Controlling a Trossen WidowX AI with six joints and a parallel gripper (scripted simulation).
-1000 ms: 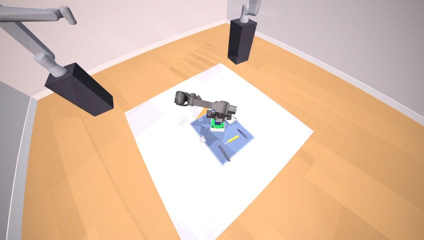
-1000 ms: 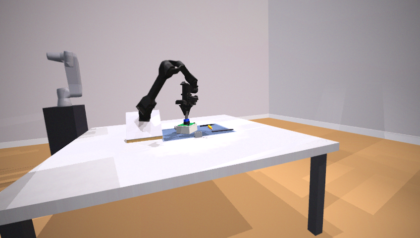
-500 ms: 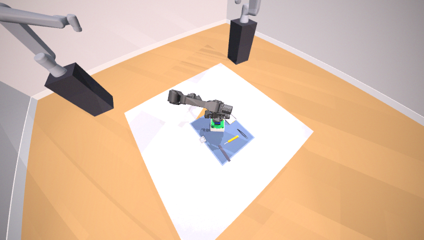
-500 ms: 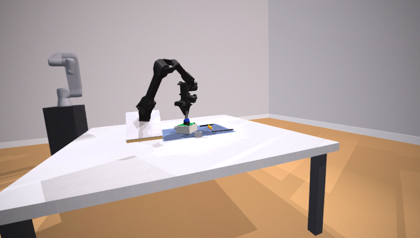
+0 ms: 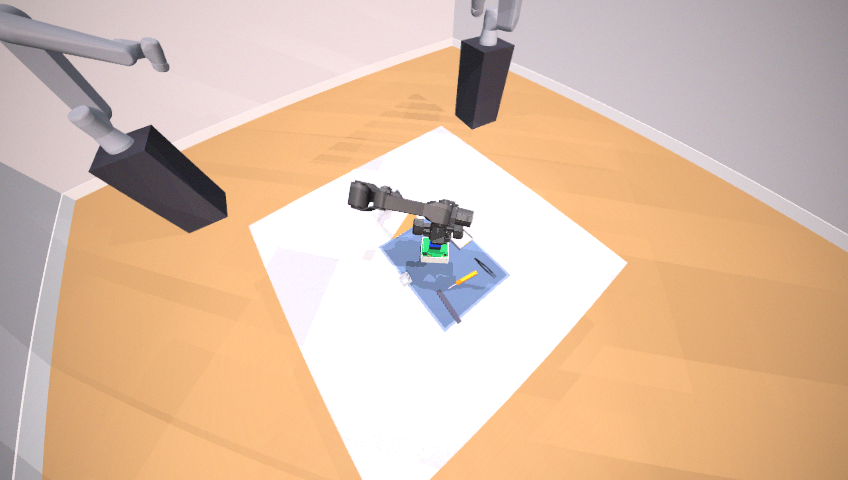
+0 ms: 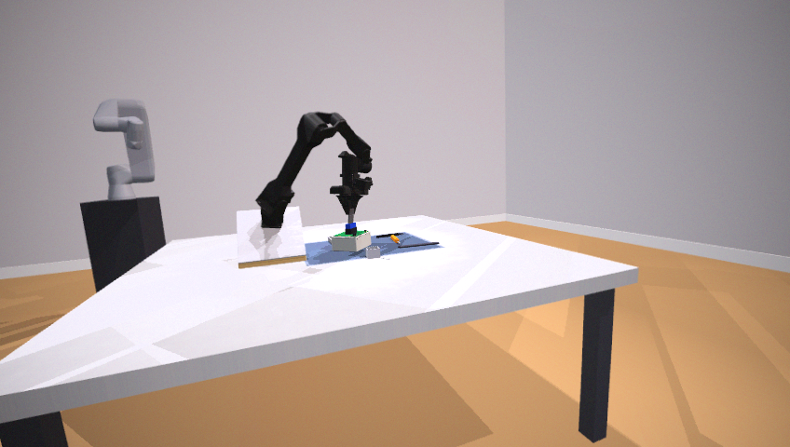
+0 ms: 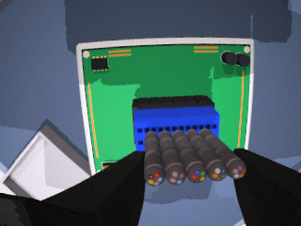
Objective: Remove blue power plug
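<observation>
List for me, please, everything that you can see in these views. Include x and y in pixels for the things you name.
Blue plug (image 5: 435,245) (image 6: 350,225) (image 7: 176,115): one, at the socket
Cables (image 7: 188,155): five, grey, at the plug
Socket (image 7: 174,102): one, black, on the board
Circuit board (image 5: 442,252) (image 7: 113,108): one, green, in the box
Box (image 5: 435,259) (image 6: 346,243) (image 7: 165,41): one, off-white, on the mat
Tray (image 5: 462,239) (image 7: 52,160): one, grey, beside the box
Mat (image 5: 476,291) (image 6: 327,256) (image 7: 28,85): one, blue, on the table
Screwdriver (image 5: 467,277) (image 6: 394,238): one, orange, mat
Tweezers (image 5: 484,267): one, black, mat
Strip (image 5: 448,306): one, dark, mat
Block (image 5: 405,278) (image 6: 372,252): one, pale, mat's edge
Table (image 5: 505,333) (image 6: 470,288): one, white, centre
Pedestals (image 5: 157,178) (image 6: 121,237): two, black, behind
Grey arms (image 5: 113,50) (image 6: 143,146): two, on pedestals
Floor (image 5: 684,356) (image 6: 692,331): one, wooden orange
Walls (image 5: 684,59) (image 6: 637,110): pale grey, around
Black arm (image 5: 410,205) (image 6: 294,163): one, above the mat
Jaws: one pair, black, open above the plug
</observation>
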